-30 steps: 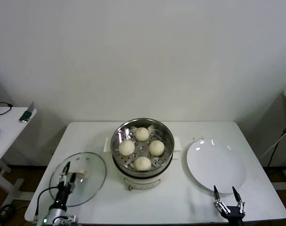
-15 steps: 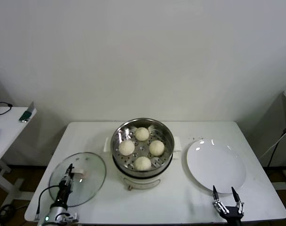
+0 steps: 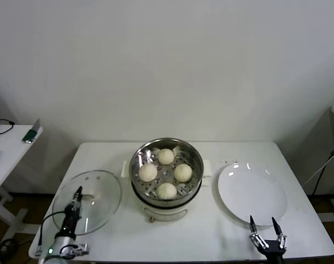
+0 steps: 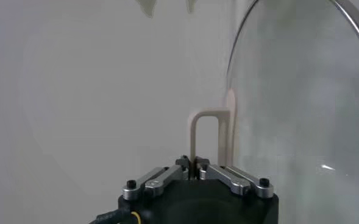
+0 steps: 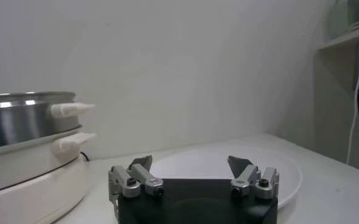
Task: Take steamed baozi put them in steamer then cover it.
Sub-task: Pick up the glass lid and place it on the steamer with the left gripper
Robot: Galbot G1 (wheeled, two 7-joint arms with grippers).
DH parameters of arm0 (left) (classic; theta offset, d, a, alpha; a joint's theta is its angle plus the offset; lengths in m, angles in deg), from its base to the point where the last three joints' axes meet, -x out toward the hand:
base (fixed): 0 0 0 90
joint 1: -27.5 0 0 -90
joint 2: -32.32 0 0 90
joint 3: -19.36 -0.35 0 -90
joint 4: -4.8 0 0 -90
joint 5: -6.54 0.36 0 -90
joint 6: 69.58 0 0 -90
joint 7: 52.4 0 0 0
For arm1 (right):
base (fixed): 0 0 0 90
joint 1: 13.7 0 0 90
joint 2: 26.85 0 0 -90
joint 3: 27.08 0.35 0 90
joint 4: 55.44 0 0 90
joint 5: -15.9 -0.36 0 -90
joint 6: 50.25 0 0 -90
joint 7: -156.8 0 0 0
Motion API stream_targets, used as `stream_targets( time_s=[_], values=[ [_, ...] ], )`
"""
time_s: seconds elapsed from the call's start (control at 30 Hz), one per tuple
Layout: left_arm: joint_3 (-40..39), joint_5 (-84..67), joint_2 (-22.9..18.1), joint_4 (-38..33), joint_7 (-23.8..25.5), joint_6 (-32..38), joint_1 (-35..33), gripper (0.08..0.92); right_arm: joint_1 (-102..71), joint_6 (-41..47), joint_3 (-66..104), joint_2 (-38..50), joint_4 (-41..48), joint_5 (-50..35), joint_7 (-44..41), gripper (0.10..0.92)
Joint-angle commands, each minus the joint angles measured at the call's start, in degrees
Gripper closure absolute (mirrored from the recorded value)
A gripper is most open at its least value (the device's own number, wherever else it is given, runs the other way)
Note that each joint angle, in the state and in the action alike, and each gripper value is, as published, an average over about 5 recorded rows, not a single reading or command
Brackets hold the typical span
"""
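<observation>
Several cream-white baozi (image 3: 166, 157) lie in the shiny steel steamer (image 3: 195, 159), which sits on its white cooker base (image 3: 168, 212) at the table's middle. My left gripper (image 3: 75, 202) is at the front left. It is shut on the cream handle (image 4: 205, 135) of the clear glass cover (image 3: 95, 193). The cover is held tilted off the table; its glass fills one side of the left wrist view (image 4: 301, 103). My right gripper (image 3: 264, 228) is open and empty at the front right, at the plate's near rim. The right wrist view shows the steamer (image 5: 21, 112) to one side.
A flat white plate (image 3: 252, 192) lies right of the steamer and shows behind my right gripper (image 5: 191, 165) in the right wrist view (image 5: 289, 173). A small side table (image 3: 7, 144) with small objects stands to the far left. The wall is close behind.
The cover has lifted off the table and shifted a little to the left, tilted, with my left gripper holding its handle. The right arm has not moved.
</observation>
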Motion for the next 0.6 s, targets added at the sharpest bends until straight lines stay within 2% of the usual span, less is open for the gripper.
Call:
stream_targets(
  time_s=[0.03,0.17,0.3,0.43,0.6],
  values=[
    [1.81,-9.35,8.09,-21.35,9.73,-10.62,-3.70,0.857,-0.28,0.82,0.15,-0.08,-0.28,2.92,1.03,0.203],
    [3.03,-11.06,12.20,-25.38,15.71,-16.40,-2.51,0.857,-0.58,0.81,0.13,-0.11,-0.28,3.81,1.40,0.203],
    [1.90,-12.33,14.26,-28.67,20.40,-21.54,0.46,0.857,-0.92,0.79,0.02,-0.05,-0.27,4.38,1.57,0.203],
    [-1.92,-11.69,14.40,-32.59,23.82,-25.31,3.52,0.857,-0.96,0.76,-0.23,0.01,-0.29,4.93,1.45,0.203],
    [-9.29,-6.86,12.32,-36.81,28.86,-31.30,7.64,0.857,-0.76,0.63,-0.46,-0.18,-0.70,6.09,1.32,0.203]
  ],
)
